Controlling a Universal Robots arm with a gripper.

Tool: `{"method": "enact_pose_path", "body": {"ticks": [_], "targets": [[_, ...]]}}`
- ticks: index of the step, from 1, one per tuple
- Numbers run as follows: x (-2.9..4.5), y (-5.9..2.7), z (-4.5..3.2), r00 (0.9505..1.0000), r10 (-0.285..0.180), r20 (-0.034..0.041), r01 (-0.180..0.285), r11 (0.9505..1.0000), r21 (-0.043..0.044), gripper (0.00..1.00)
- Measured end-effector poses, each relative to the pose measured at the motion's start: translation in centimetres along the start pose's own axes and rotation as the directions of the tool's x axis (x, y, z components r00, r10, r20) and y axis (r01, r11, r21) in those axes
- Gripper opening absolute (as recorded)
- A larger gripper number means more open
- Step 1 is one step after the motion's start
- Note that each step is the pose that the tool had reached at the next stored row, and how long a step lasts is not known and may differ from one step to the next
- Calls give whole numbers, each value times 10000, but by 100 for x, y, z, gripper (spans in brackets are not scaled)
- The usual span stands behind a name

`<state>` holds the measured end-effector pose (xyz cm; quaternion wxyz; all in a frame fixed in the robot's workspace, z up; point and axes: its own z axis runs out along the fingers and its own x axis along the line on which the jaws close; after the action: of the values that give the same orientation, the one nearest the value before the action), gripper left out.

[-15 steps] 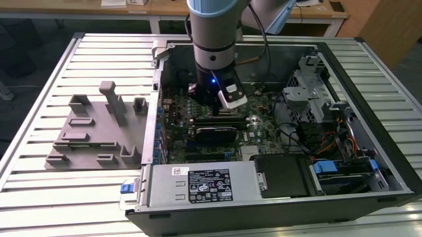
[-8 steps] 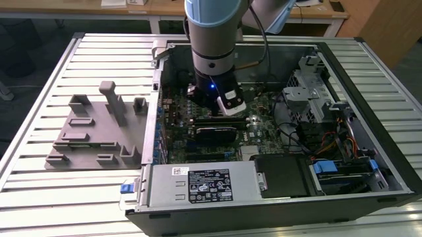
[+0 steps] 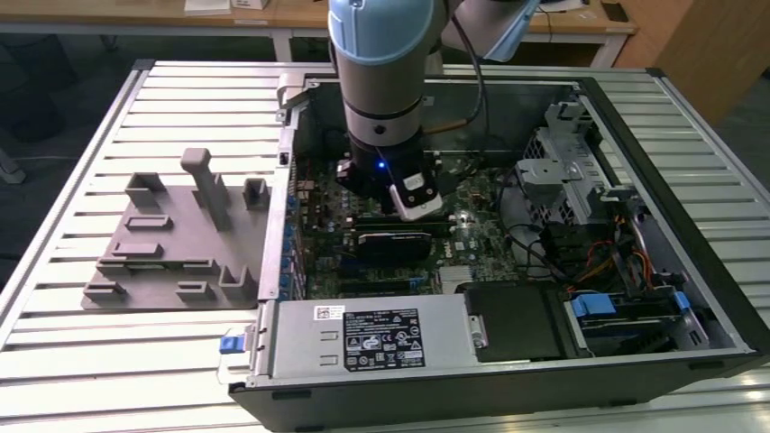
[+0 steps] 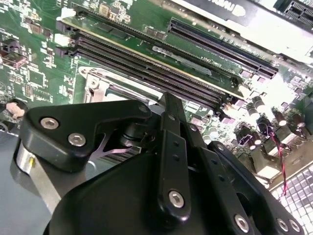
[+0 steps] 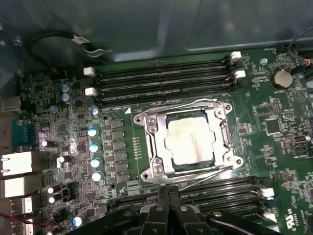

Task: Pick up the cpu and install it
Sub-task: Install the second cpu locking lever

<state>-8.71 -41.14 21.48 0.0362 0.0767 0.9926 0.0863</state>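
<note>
First wrist view puts the end effector (image 5: 168, 208) closest to the lens, its black linkages meeting at a narrow tip with the fingers drawn together and nothing visible between them, so it reads as closed and empty. Just beyond that tip lies a bank of dark memory slots (image 5: 215, 191), and directly past those sits the cpu (image 5: 188, 141), flat in its socket with its pale silver top facing up, slightly smeared. A silver metal socket frame (image 5: 146, 147) surrounds it on all sides, screwed to the green motherboard (image 5: 274, 127). Farther from the end effector, on the other side of the socket, runs a second set of memory slots (image 5: 161, 78) with white latches at their ends, and beyond them the grey wall of the computer case (image 5: 146, 24) with a looped black cable. In the second wrist view the black end effector (image 4: 166, 147) body is nearest, with long dark slots (image 4: 156, 68) just beyond it. In the exterior view the arm (image 3: 379, 81) reaches straight down into the open computer case (image 3: 673, 271), which lies on a slatted table (image 3: 72, 180); well apart from the end effector, toward the exterior view's left, a grey fixture block (image 3: 180, 234) rests on that table.
</note>
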Motion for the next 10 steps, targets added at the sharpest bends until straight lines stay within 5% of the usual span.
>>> {"method": "enact_pose_path", "body": {"ticks": [3, 10], "targets": [[18, -15, 20, 10000, 8, -11, -8, 10000, -75, 11], [61, -33, 49, 10000, 35, -63, -37, 9991, -416, 11]]}}
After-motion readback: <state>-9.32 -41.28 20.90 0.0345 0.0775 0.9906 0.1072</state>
